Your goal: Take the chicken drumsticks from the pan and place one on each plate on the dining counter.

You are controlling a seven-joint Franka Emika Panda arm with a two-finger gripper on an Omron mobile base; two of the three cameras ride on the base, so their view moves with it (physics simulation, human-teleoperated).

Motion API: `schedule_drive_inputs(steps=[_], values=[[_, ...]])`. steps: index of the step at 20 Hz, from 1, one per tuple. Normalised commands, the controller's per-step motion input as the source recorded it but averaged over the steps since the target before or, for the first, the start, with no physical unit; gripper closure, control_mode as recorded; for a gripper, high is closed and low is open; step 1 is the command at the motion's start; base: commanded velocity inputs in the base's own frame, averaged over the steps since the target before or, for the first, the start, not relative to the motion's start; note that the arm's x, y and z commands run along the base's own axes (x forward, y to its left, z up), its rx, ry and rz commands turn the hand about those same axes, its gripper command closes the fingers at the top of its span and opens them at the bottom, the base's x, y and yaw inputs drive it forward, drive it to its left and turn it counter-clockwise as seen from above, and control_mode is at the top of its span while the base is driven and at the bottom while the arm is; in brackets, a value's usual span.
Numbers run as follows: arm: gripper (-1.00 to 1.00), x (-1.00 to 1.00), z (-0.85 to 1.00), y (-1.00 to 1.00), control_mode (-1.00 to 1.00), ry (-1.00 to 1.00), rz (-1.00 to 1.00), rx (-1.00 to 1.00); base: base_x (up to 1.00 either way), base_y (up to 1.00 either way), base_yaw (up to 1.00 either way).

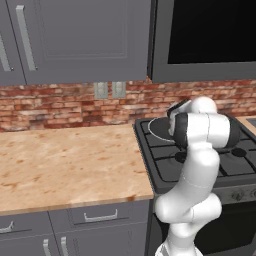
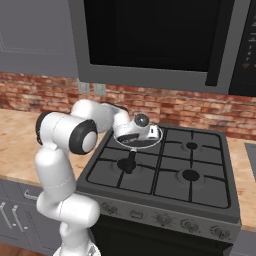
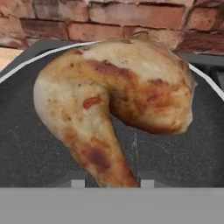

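A white robot arm reaches over a dark gas stove (image 2: 165,170) set against a red brick wall (image 1: 50,105), with grey cabinets (image 1: 75,40) above and a wood-look worktop (image 1: 65,160) beside it. The gripper (image 2: 145,134) is lowered into a round dark frying pan (image 2: 156,141) with a silvery rim, which sits on the stove's back-left burner.

From the camera on the hand, a golden-brown chicken drumstick (image 3: 118,96) lies on the pan's dark floor. Its fat, meaty end points away toward the bricks; its thin bone end runs down between the two small light grey fingertips (image 3: 74,180). The fingers sit open on either side of the bone, not yet clamped on it. Whether a second drumstick is in the pan cannot be told.

The step in hand looks like the first pickup: the drumstick is not yet gripped or lifted from the pan. The next move calls for lowering further and closing the fingers on the bone, then a straight lift clear of the pan's rim, keeping the grip firm on the narrow bone so the heavy end does not swing or slip, then a drive to the dining counter and its plates.
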Motion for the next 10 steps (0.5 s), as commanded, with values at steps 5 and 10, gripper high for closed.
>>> schedule_drive_inputs(steps=[5, 10], values=[[1.0, -0.46, 0.14, 0.0, -1.0, -0.04, 0.01, 0.0, 0.0, 0.0, 0.0], [1.0, -0.33, 0.37, -0.03, -1.0, 0.01, 0.0, 0.0, 0.0, 0.0, 0.0]])
